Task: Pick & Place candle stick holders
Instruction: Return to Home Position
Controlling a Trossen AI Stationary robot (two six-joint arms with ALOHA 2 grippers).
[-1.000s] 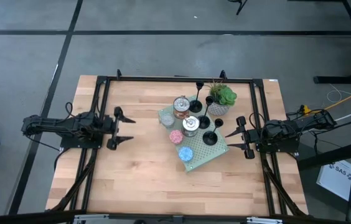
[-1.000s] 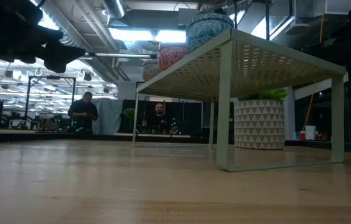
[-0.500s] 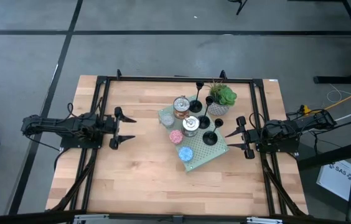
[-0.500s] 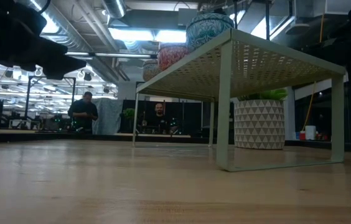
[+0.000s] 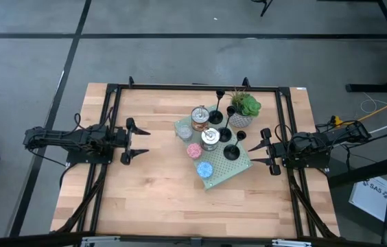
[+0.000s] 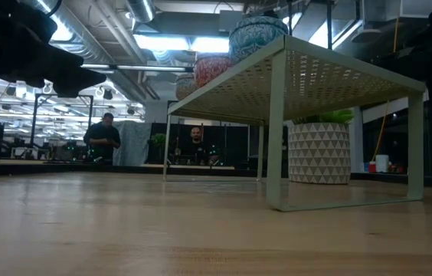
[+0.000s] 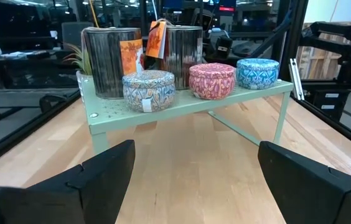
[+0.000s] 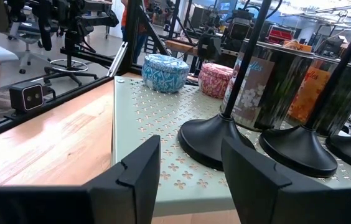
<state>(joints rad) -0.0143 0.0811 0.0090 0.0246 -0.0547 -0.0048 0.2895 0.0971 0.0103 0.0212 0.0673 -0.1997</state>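
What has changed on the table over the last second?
Only the left tool shifted slightly, open and empty, then came to rest. The right tool stayed open beside the shelf. The candle stick holders, candles and tins on it stayed put.

1. Your surface [image 5: 159, 192] is pale wood in joined strips, smooth with a faint sheen.
2. The shelf [image 8: 157, 124] looks like painted metal sheet, pale green, matt, punched with small holes.
3. The candle stick holders [image 8: 216, 140] are black, matt and smooth.
4. The tall tins [image 7: 104, 59] are ribbed silver metal, glossy, with orange paper labels.
5. The small candles [image 7: 149, 89] wear printed patterned casings with a slight shine.
6. Your left hand [image 7: 195, 149] and right hand [image 8: 190, 146] have dark, matt fingers.
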